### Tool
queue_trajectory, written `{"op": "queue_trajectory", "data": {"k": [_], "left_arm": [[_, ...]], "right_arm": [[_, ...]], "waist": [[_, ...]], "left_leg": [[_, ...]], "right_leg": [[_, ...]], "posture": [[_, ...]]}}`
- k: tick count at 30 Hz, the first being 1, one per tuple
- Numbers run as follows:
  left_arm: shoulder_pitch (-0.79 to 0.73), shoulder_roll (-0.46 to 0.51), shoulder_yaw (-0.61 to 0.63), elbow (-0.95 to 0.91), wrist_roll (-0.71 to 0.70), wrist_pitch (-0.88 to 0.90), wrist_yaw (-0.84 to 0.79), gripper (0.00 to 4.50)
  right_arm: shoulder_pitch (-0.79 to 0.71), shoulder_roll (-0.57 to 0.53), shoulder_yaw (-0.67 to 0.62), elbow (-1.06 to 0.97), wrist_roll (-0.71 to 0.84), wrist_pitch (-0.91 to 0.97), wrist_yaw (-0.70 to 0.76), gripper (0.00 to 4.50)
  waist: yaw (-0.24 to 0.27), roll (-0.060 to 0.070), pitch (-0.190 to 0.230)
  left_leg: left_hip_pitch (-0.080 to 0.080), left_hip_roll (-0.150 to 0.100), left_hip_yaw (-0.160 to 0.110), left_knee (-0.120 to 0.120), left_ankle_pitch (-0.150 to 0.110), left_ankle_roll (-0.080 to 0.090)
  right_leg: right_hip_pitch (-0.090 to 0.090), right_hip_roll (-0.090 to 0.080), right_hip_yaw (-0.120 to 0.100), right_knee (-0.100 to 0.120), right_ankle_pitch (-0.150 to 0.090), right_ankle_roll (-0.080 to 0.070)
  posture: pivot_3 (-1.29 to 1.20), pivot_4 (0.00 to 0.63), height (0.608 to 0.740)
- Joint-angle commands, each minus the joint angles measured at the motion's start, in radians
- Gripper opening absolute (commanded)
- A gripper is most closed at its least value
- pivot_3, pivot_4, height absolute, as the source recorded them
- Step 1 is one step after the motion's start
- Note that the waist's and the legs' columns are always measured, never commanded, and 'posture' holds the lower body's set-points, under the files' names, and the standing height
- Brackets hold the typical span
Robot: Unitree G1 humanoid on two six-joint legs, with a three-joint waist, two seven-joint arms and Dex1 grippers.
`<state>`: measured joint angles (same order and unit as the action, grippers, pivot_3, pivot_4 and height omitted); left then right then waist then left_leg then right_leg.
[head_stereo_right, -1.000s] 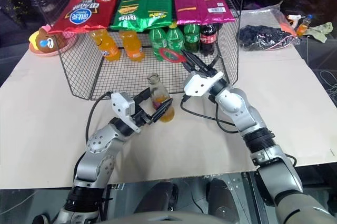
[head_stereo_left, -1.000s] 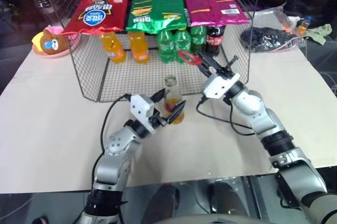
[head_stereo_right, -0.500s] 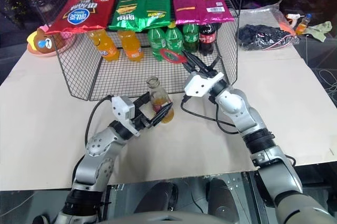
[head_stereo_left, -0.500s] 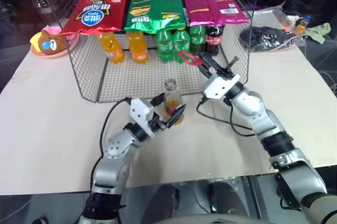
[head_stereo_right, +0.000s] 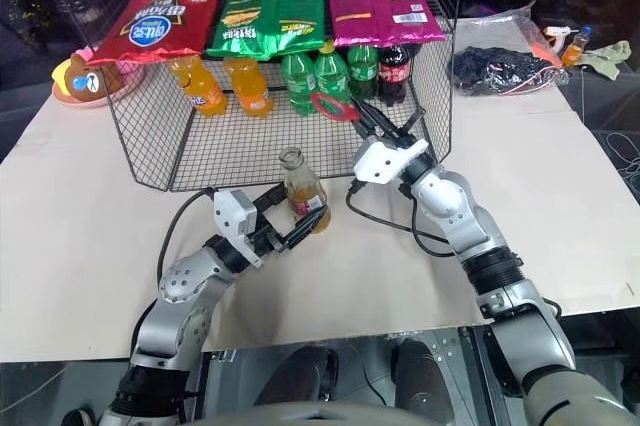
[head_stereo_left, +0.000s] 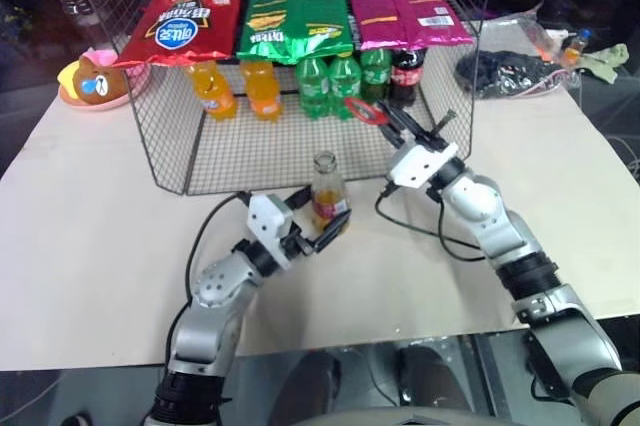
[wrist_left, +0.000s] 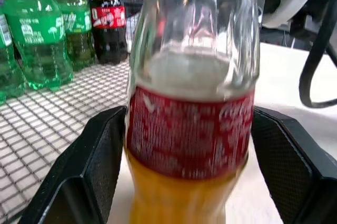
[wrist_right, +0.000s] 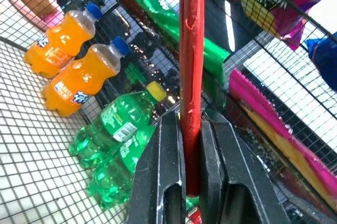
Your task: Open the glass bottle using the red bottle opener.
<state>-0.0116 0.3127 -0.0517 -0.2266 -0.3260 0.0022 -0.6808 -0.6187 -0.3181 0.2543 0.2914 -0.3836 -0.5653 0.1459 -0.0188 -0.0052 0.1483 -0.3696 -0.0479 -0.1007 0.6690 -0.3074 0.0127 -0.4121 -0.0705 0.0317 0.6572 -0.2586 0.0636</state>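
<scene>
**Careful: bottle open-mouthed, opener poised high**

Nearest you, your left gripper sat with its fingers spread around the bottle, one pad on each side of the red label; from the wrist view you could not tell whether they truly pressed the glass. The bottle stood upright on the table, just in front of the wire rack, and no cap was visible on its mouth. Further back, your right gripper had its fingers clamped on the opener, held above and beyond the neck. Behind that stood plastic drinks under chip bags. If your left hold was loose, any levering or a bump from the opener could tip the bottle and spill it.
</scene>
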Motion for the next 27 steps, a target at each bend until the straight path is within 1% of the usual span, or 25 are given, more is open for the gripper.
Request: {"op": "queue_trajectory", "data": {"k": [1,5,10,19,22,25,27], "left_arm": [[0.025,0.010,-0.009,-0.051,0.004,-0.010,-0.004,3.67],[0.075,0.039,0.003,-0.097,-0.002,0.003,-0.007,3.67],[0.118,0.069,0.022,-0.125,-0.011,0.014,-0.004,3.67],[0.119,0.066,0.025,-0.141,-0.016,0.029,0.020,3.67],[0.156,0.091,0.054,-0.177,-0.028,0.043,0.019,3.67],[0.193,0.129,0.111,-0.240,-0.062,0.065,0.021,3.67],[0.208,0.143,0.139,-0.282,-0.091,0.086,0.030,3.67]], "right_arm": [[-0.011,0.008,-0.028,-0.037,0.025,0.008,-0.004,0.08],[0.004,0.008,-0.028,-0.045,0.038,0.015,0.008,0.08],[0.061,-0.007,-0.035,-0.082,0.076,0.035,0.045,0.08],[0.095,0.004,-0.040,-0.130,0.095,0.075,0.064,0.08],[0.180,-0.022,-0.033,-0.202,0.157,0.128,0.152,0.08],[0.307,-0.061,-0.040,-0.338,0.283,0.273,0.281,0.08],[0.362,-0.077,-0.056,-0.414,0.332,0.355,0.322,0.08]], "waist": [[0.000,0.000,0.000],[-0.002,0.000,0.000],[0.003,0.000,0.000],[0.001,0.000,0.000],[0.002,0.000,0.000],[0.007,0.000,0.000],[0.006,0.000,0.000]], "left_leg": [[0.000,0.000,0.000,0.000,0.000,0.000],[0.000,0.000,0.000,0.000,0.000,0.000],[0.000,0.001,0.000,0.000,0.000,0.000],[0.000,0.001,0.001,0.000,0.000,0.000],[0.000,0.001,0.001,0.000,0.000,0.000],[0.000,0.001,0.000,0.000,0.000,0.000],[0.000,0.001,0.000,0.000,0.000,0.000]], "right_leg": [[0.000,0.000,0.000,0.000,0.000,0.000],[0.000,0.000,0.000,0.000,0.000,0.000],[0.000,0.000,0.000,0.000,0.000,0.000],[0.000,0.000,0.001,0.001,0.000,0.000],[0.000,0.000,0.001,0.000,0.000,0.000],[0.000,0.000,0.000,-0.001,0.000,0.000],[0.000,0.000,0.001,-0.001,0.000,0.000]], "posture": [[0.00,0.150,0.740],[0.00,0.150,0.740],[0.00,0.150,0.740],[0.00,0.150,0.740],[0.00,0.150,0.740],[0.00,0.150,0.740],[0.00,0.150,0.740]]}}
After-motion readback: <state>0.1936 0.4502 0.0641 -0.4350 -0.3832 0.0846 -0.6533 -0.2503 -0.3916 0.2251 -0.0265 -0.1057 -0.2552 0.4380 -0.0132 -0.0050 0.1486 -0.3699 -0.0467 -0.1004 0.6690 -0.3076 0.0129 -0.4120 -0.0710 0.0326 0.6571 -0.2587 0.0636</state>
